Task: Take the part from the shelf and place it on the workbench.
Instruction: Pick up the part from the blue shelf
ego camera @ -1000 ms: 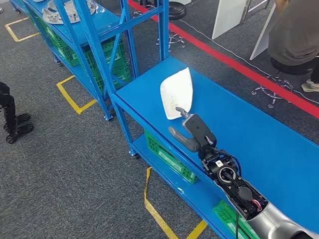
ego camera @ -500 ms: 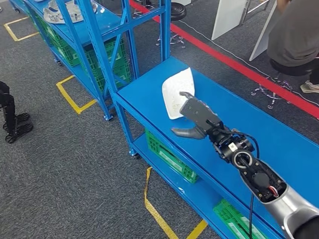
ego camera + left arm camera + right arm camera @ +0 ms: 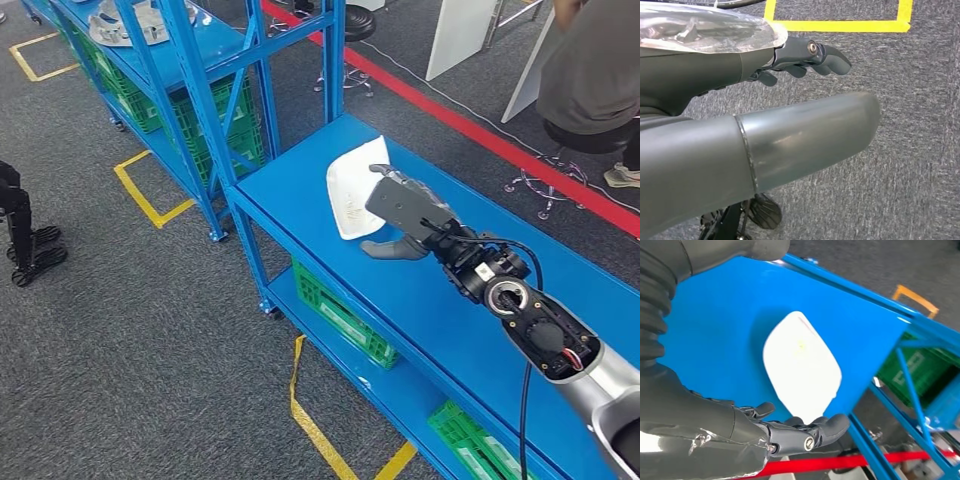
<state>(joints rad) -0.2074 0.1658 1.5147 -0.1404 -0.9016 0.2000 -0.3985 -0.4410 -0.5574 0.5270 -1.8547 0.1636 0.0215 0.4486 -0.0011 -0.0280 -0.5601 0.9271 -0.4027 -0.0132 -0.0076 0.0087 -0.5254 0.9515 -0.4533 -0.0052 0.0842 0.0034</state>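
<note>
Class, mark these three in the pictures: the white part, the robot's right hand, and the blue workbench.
white part (image 3: 801,365), right wrist view, middle of its flat face.
right hand (image 3: 404,212), head view, back of the hand.
blue workbench (image 3: 302,195), head view, bare top near the corner.

The right robot hand (image 3: 400,212) has let go of the white part (image 3: 352,186) and lifted, rotating palm-down.

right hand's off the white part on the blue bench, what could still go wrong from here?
1. The right hand hangs open just over the white part; pulling back low could clip it and drag it.
2. The part lies near the back edge of the blue workbench, so a nudge that way might tip it off toward the floor.
3. A person sits just beyond the bench; a wide arm swing could come close.
</note>
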